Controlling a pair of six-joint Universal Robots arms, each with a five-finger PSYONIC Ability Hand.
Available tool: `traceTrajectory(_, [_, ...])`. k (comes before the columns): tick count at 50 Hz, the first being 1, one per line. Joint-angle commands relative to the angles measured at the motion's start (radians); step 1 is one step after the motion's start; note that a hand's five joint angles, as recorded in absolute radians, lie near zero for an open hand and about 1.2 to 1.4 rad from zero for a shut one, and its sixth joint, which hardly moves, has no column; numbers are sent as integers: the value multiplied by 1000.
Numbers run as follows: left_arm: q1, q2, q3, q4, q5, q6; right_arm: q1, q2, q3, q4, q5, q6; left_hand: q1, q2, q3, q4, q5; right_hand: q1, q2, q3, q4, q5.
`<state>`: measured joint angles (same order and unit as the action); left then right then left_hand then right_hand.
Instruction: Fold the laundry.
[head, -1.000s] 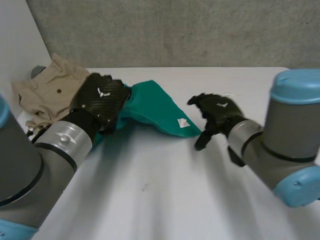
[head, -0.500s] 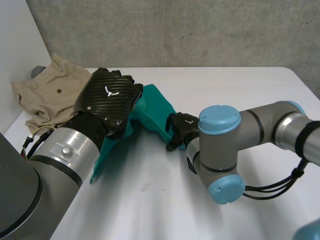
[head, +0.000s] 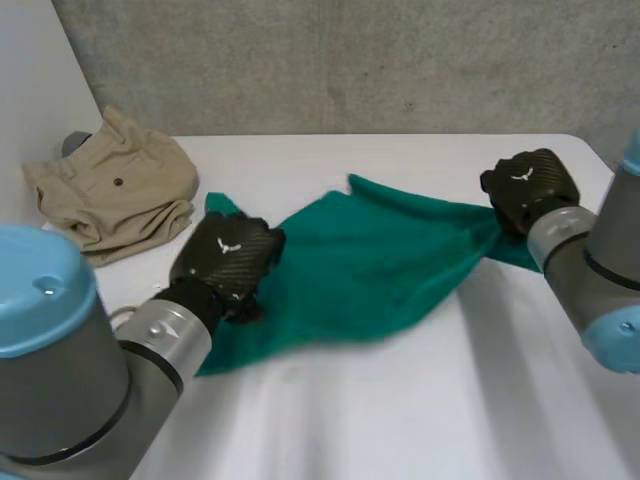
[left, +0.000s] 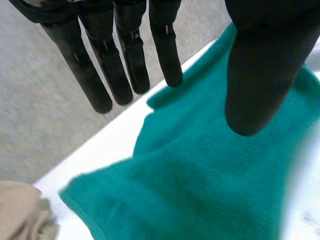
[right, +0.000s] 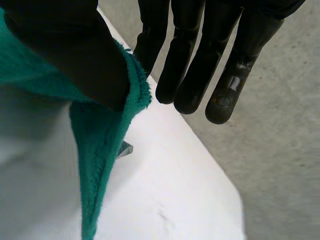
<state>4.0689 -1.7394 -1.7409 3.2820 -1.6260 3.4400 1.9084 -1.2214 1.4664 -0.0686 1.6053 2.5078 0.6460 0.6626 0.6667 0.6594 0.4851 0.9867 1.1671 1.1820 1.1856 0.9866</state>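
Head view: green towel (head: 370, 265) stretches across the table (head: 420, 400) between your hands, long axis left to right. Right hand (head: 525, 185) pinches its right corner, and left hand (head: 228, 260) hovers straight-fingered above the left end.

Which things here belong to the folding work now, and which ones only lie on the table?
In the job: green towel, spread out; left hand above its left part; right hand holding its right end.
Lying about: beige garment, crumpled at the far left of the table, untouched; perhaps laundry for later.
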Motion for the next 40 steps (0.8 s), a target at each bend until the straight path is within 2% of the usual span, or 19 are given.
traceTrajectory(1, [4,-58,8,4,60,-71,17,-127,115,-5,10,-26,-212,-228,-233,-225,-226,410,229,214,211,235])
traceTrajectory(3, [7,-60,6,2,83,-76,17,-139,149,-7,13,-41,-387,-404,-408,-401,-401,410,229,214,211,235])
traceTrajectory(5, [8,-58,1,4,86,-74,17,-142,167,-10,15,-50,-438,-455,-459,-452,-452,410,229,214,211,235])
traceTrajectory(12, [70,-28,-55,-12,74,-38,4,-136,201,-13,12,-60,-377,-393,-397,-390,-390,410,229,214,211,235])
traceTrajectory(19, [160,-23,-178,16,75,142,6,-130,222,-56,2,-52,-333,-349,-353,-346,-346,410,229,214,211,235])
traceTrajectory(23, [180,-32,-203,63,57,177,9,-122,226,-65,2,-52,-321,-338,-342,-334,-335,410,229,214,211,235])
traceTrajectory(40, [192,-140,-181,71,49,179,18,-112,253,-102,2,-52,-283,-300,-304,-296,-297,410,229,214,211,235])
